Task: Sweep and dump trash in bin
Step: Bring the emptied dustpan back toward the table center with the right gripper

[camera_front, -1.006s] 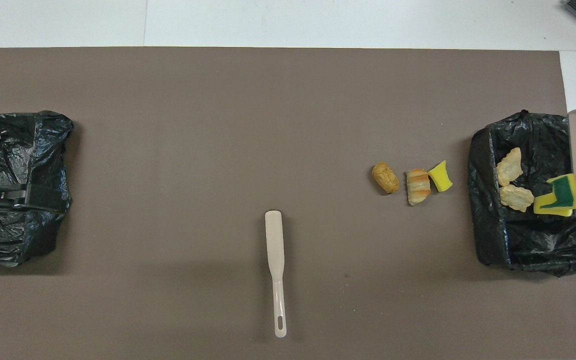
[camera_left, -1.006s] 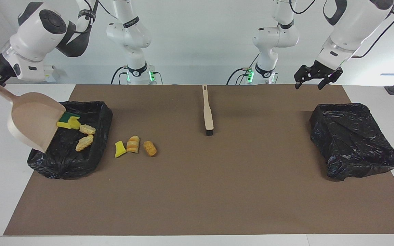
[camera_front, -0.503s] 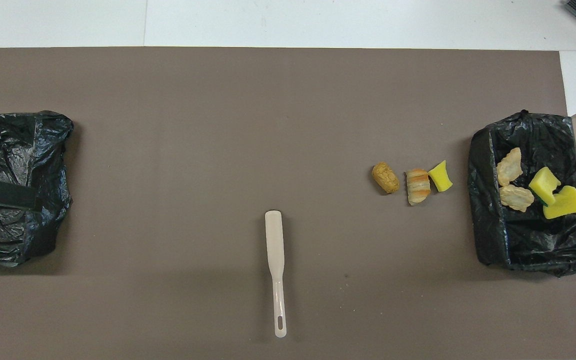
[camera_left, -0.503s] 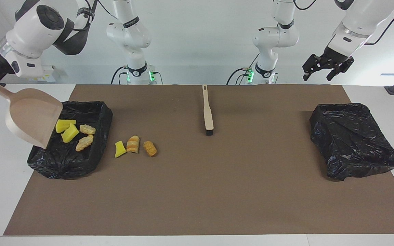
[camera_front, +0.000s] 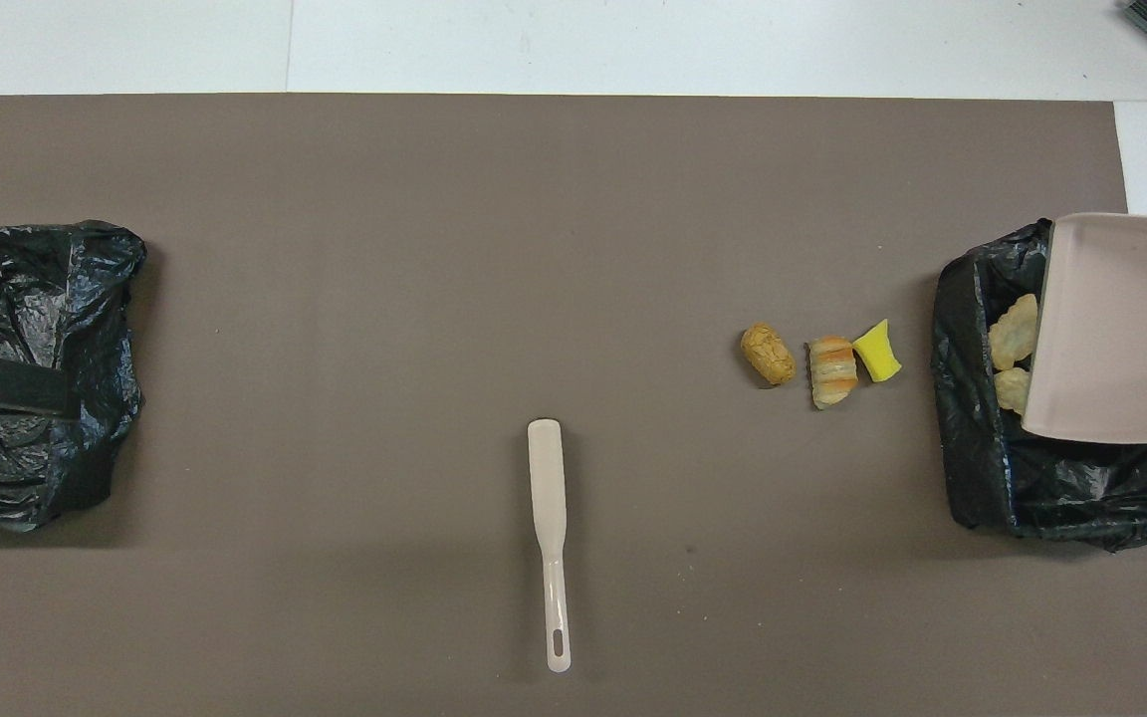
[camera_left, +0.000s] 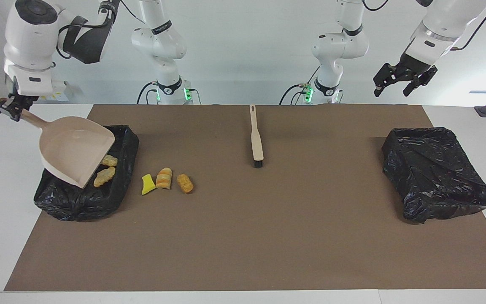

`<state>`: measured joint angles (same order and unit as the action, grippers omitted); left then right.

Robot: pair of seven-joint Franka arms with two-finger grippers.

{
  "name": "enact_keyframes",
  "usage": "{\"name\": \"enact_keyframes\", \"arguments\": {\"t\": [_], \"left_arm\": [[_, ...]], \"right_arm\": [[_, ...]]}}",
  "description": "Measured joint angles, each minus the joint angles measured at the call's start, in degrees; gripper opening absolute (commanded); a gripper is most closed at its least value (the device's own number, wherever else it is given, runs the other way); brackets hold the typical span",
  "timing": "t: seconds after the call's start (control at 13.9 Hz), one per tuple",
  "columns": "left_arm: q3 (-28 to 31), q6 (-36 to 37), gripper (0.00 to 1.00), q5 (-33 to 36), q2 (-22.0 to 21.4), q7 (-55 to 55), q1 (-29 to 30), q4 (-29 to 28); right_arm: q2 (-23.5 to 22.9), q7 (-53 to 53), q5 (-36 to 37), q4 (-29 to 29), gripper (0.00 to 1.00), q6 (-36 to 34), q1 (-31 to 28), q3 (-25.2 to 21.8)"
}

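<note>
My right gripper (camera_left: 14, 109) is shut on the handle of the beige dustpan (camera_left: 76, 150), which hangs tilted over the black-lined bin (camera_left: 82, 198) at the right arm's end. Its pan (camera_front: 1121, 329) covers much of the bin (camera_front: 972, 448). Two tan lumps of trash (camera_left: 104, 176) (camera_front: 1014, 334) lie in the bin beside the pan's lip. On the mat next to the bin lie a yellow sponge scrap (camera_left: 147, 185), a striped lump (camera_left: 164, 178) and an orange lump (camera_left: 185, 183). My left gripper (camera_left: 391, 90) hangs open and high over the left arm's end, holding nothing.
A beige brush (camera_left: 256, 139) lies on the brown mat near the robots, bristles pointing away from them. A second black-bagged bin (camera_left: 437, 173) stands at the left arm's end.
The yellow sponge pieces slid out of the dustpan into the bin. The right arm then swung the pan flatter over the bin, hiding them. The left gripper rose and now waits.
</note>
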<state>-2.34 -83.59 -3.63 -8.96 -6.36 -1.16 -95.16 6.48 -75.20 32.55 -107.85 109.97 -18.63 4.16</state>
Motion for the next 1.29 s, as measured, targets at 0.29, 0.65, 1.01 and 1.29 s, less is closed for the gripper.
{"name": "enact_keyframes", "arguments": {"t": [0.29, 0.65, 1.01, 1.29], "left_arm": [[-0.2, 0.0, 1.0, 0.0, 0.0, -1.1, 0.0, 0.0], [0.0, 0.0, 1.0, 0.0, -0.1, -1.1, 0.0, 0.0], [0.2, 0.0, 1.0, 0.0, -0.1, -1.1, 0.0, 0.0], [0.2, 0.3, 1.0, 0.0, -0.1, -1.1, 0.0, 0.0]], "right_arm": [[-0.2, 22.7, -9.6, -0.1, 0.0, -8.6, 4.4, 1.1], [-0.7, 48.0, -21.1, -0.3, 0.0, -11.6, 10.6, 1.3], [-5.0, 71.3, -28.2, 1.0, 0.0, -9.9, 19.8, 1.4], [-12.4, 87.2, -31.7, 6.1, 0.0, -7.2, 28.7, 1.5]]}}
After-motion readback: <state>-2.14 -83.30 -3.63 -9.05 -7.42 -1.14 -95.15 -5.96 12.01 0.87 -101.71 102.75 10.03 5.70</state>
